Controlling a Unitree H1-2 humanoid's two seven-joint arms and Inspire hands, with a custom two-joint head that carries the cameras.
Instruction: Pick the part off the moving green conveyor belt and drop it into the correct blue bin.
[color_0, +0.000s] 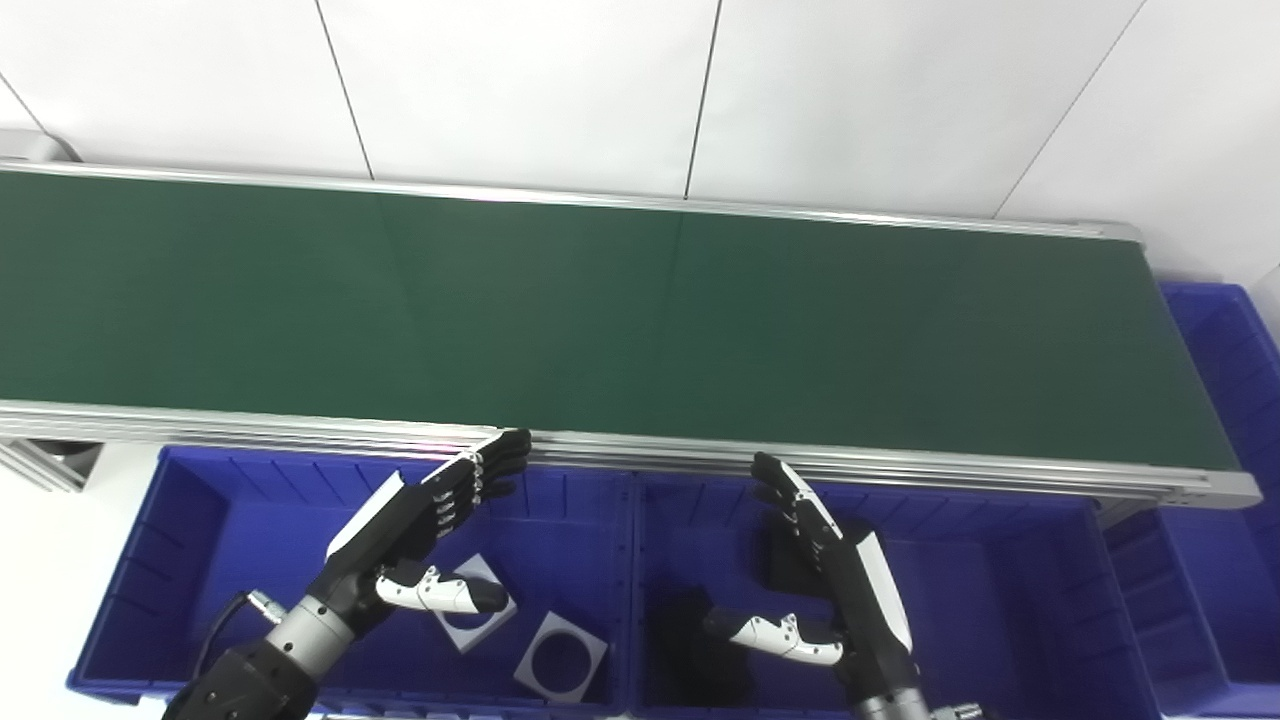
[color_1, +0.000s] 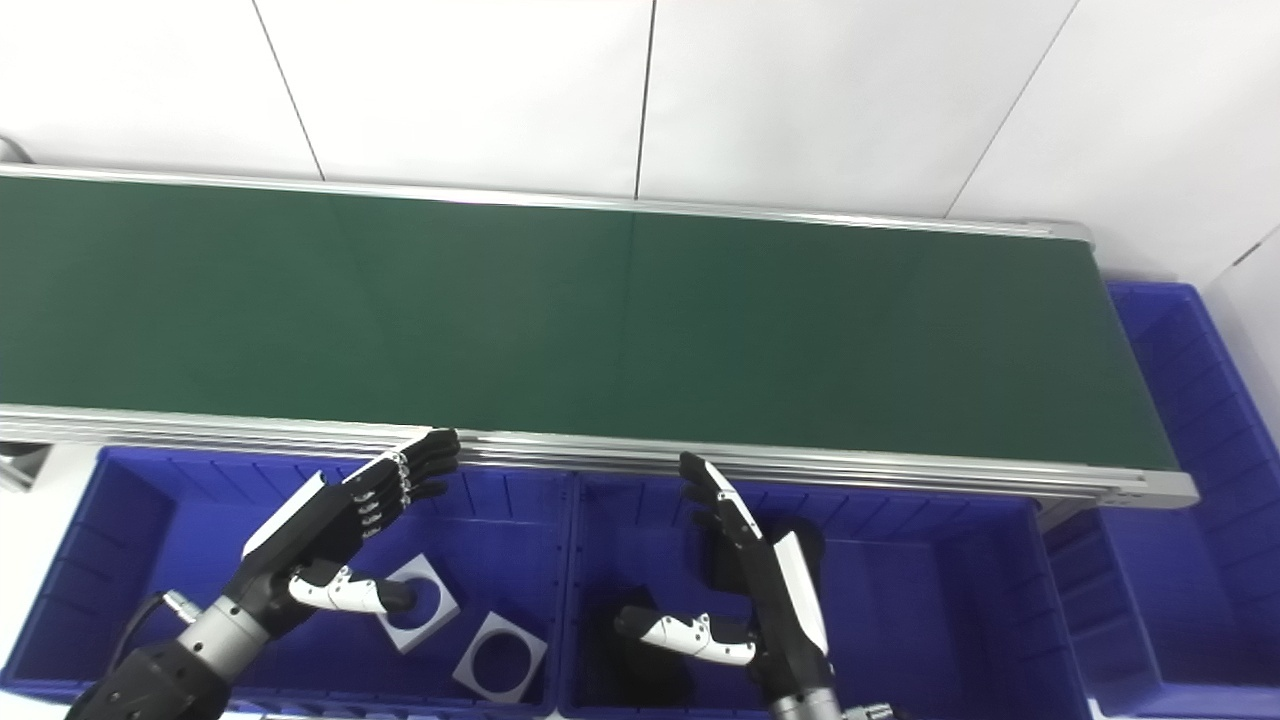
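Both the left hand (color_0: 420, 525) and right hand (color_0: 830, 570) hover spread, holding nothing, over blue bins (color_0: 250, 500); no writing is legible.

Behind the work area stands a white wall (color_0: 520, 90) made of large flat panels. Thin dark seams (color_0: 704, 95) run between the panels, some nearly upright and others slanting toward the upper corners. The surface is plain and smooth, with no marks on it. Light falls evenly and brightly across the panels, leaving only a faint grey shade near the top right. At the lower left a patch of white floor (color_0: 55, 560) shows, also brightly lit. A grey metal frame piece (color_0: 45, 462) sits at the left edge, beside that patch.
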